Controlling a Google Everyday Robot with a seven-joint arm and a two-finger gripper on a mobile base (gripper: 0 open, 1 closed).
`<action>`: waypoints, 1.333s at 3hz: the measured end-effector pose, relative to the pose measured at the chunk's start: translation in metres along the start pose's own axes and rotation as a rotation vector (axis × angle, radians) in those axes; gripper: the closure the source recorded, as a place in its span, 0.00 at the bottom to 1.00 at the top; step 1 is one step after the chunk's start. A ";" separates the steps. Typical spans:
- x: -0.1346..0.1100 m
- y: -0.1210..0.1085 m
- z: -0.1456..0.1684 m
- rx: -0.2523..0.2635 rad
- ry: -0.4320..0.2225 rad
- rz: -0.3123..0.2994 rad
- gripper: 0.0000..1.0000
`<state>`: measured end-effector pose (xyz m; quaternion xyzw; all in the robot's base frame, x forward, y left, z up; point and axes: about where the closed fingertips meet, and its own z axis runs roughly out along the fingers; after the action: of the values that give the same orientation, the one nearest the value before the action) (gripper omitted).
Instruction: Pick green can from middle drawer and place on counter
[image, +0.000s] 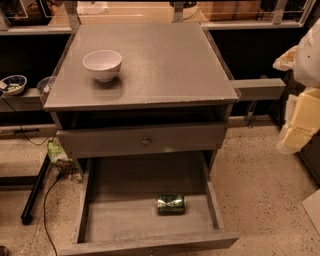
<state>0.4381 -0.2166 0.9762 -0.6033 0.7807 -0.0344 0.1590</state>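
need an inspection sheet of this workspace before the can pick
surface: counter grey and flat, white bowl on its left side
job's things: green can lying on its side in the open middle drawer, front, right of centre
clutter: small dish on the left shelf; green packet on the floor
gripper: in view at the right edge
cables: black cable on the floor at left
surroundings: speckled floor

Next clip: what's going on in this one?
Nothing is being handled yet. The green can lies on its side in the pulled-out middle drawer, toward its front right. A white bowl sits on the left part of the counter. The gripper is in view; the pale shapes at the right edge belong to the robot.
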 end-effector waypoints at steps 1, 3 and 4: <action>-0.001 0.001 0.004 0.000 0.002 -0.007 0.00; -0.004 0.007 0.051 -0.047 0.012 -0.029 0.00; -0.001 0.009 0.079 -0.082 0.025 -0.040 0.00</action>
<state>0.4533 -0.2021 0.8999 -0.6245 0.7711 -0.0131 0.1236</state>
